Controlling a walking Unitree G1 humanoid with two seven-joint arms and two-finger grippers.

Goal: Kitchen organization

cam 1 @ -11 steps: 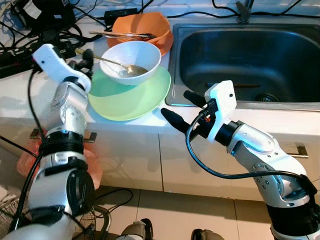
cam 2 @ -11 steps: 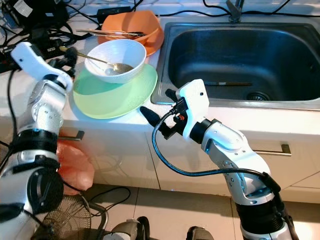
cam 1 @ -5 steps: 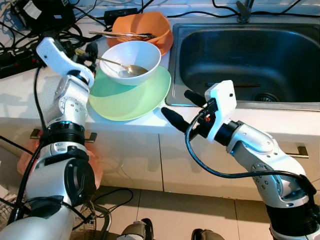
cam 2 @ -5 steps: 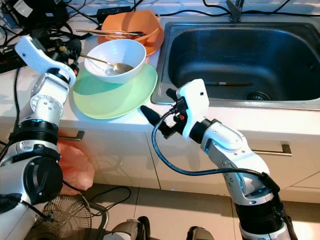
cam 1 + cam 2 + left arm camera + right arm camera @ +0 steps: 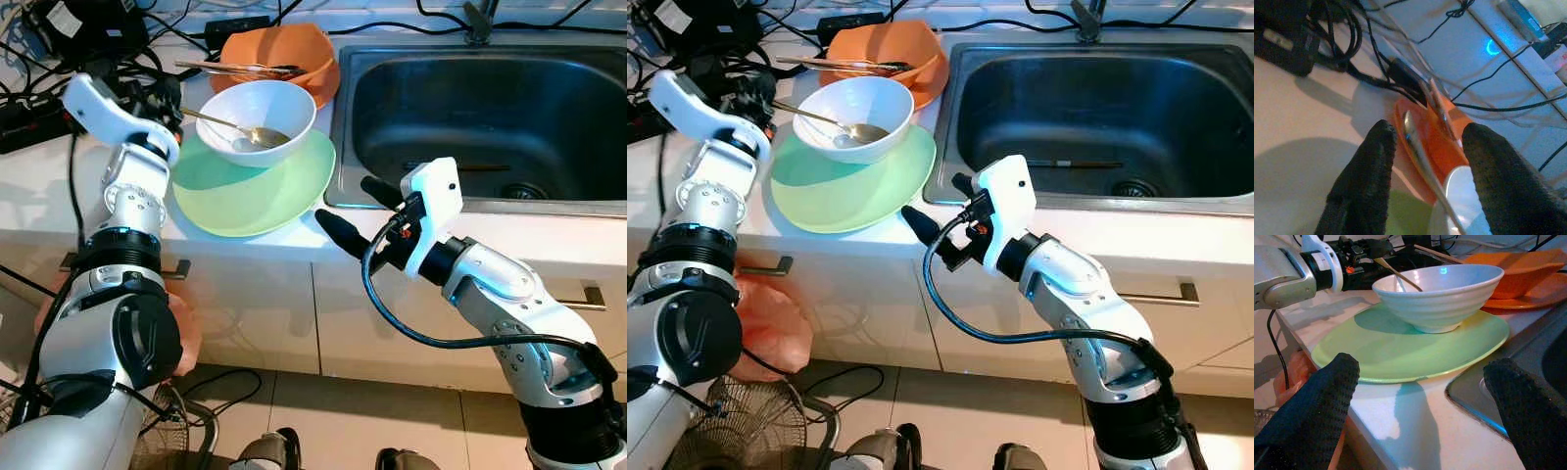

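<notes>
The dishes sit on the white counter (image 5: 59, 196), left of the sink (image 5: 490, 98). A big green plate (image 5: 260, 186) lies near the edge, and a white bowl (image 5: 257, 117) stands on it. Behind is an orange bowl (image 5: 284, 49). A spoon (image 5: 240, 130) rests in the white bowl. The left gripper (image 5: 1425, 161) has its fingers spread wide on either side of the spoon handle, not squeezing it. The right gripper (image 5: 1425, 396) hangs near the counter edge, fingers spread apart, holding nothing.
</notes>
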